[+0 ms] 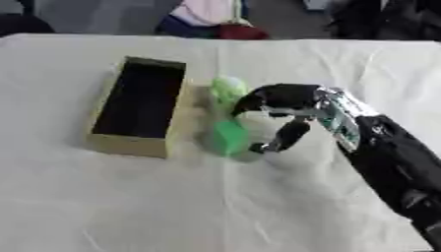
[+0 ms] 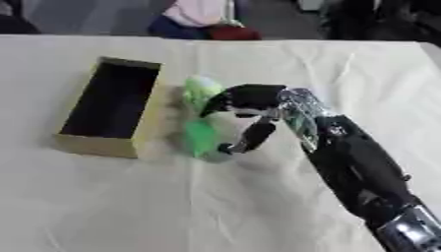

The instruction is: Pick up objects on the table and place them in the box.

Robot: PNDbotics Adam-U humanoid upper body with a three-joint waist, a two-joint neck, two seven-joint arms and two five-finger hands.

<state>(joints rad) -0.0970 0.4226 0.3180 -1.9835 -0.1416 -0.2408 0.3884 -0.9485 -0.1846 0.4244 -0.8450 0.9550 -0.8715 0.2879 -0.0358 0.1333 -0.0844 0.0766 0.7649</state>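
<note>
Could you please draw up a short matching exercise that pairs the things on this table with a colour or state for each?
Things:
1. box
2. green object
3. right hand
4. tablecloth

Descriptions:
A. white and wrinkled
B. black, fingers curled but open
C. yellow outside, dark inside
D. lies beside the box, just left of the finger and thumb tips

Pairs: 1-C, 2-D, 3-B, 4-A

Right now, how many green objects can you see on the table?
2, both just right of the box: a pale green object farther back, and a brighter green object nearer, at the right hand. The hand may hide more.
</note>
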